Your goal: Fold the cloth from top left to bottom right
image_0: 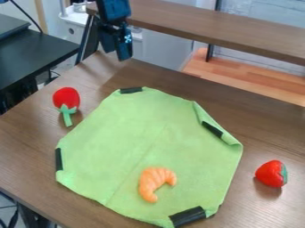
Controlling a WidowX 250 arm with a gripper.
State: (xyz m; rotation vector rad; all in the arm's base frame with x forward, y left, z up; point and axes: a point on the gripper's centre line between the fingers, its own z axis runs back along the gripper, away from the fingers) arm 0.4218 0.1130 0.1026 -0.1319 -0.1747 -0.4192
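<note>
While my gripper hangs at eleven o'clock, jaws parted, the cloth spread mid-desk could fold lumpy, because an orange toy croissant lies toward its six o'clock edge.

Even light with soft shadows

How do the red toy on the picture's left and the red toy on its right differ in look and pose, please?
The left toy has a long, light green stem, while the right toy shows a darker green patch and no long stem. The left toy's green end points toward the picture's bottom; the right toy's faces right. Both are red and rest on the table beside the cloth.
</note>
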